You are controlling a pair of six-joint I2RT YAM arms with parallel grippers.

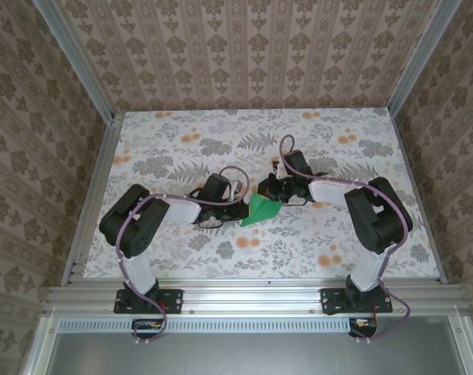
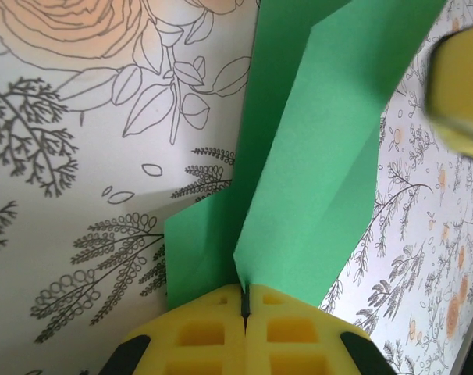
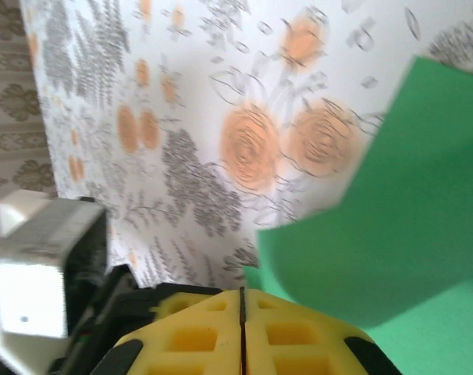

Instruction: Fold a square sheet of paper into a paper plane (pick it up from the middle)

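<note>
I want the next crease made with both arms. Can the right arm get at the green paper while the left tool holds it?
Probably yes. The right tool is opening close beside the green paper. The left tool pinches just one end, which leaves the rest of the sheet free to grasp.

No writing, label, brand, number or sign can be read in any of the views.
</note>
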